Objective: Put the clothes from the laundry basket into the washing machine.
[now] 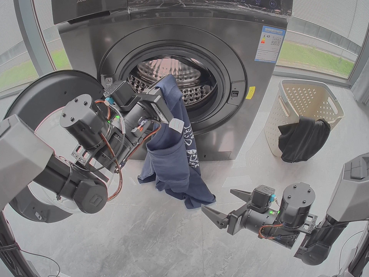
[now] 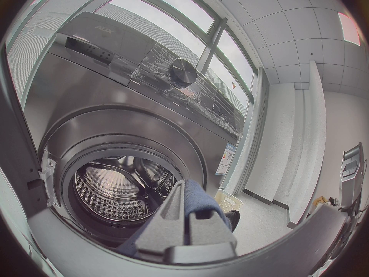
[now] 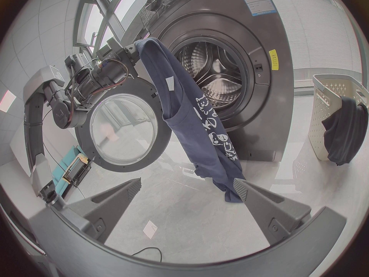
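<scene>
My left gripper (image 1: 166,91) is shut on a navy T-shirt (image 1: 175,154) with white print, holding its top right at the mouth of the washing machine drum (image 1: 173,81). The shirt hangs down to the floor in front of the machine. From the left wrist, the fingers (image 2: 173,216) pinch the navy cloth (image 2: 198,201) before the drum (image 2: 115,191). My right gripper (image 1: 221,206) hangs open low over the floor, just right of the shirt's hem, with nothing in it. A white laundry basket (image 1: 307,100) stands right of the machine, with a black garment (image 1: 301,139) draped over its rim.
The round machine door (image 1: 46,97) is swung wide open on the left, behind my left arm. Grey tiled floor (image 1: 153,235) stretches in front. Windows run behind the machine. A ceiling light reflects on the floor.
</scene>
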